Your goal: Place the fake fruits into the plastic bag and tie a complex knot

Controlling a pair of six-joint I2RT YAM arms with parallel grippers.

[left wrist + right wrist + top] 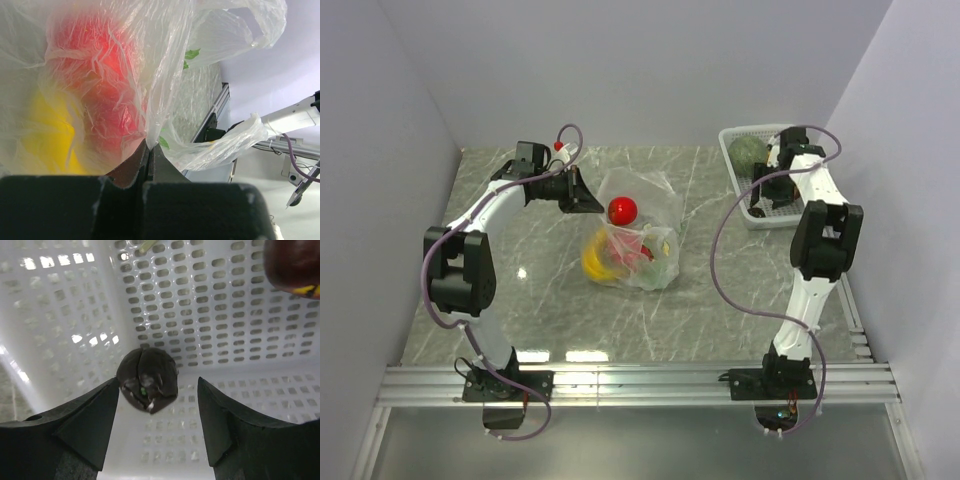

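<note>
The transparent plastic bag (655, 252) lies mid-table with a yellow banana piece (593, 262) and red pieces inside, and a red ball (622, 210) at its mouth. My left gripper (588, 195) is shut on the bag's edge; in the left wrist view its closed tips (150, 145) pinch a fold of the film (210, 40), with red (95, 55) and yellow (47, 130) fruit blurred behind it. My right gripper (159, 390) stands open inside the basket. A small dark round fruit (148, 380) sits just ahead of the fingers, close against the left one. A green melon (748, 152) lies in the basket.
The white lattice basket (732, 170) stands at the back right, its walls (225, 300) close around my right gripper. Another dark piece (292, 262) with a yellow mark shows at the upper right of the right wrist view. Walls enclose the table on three sides.
</note>
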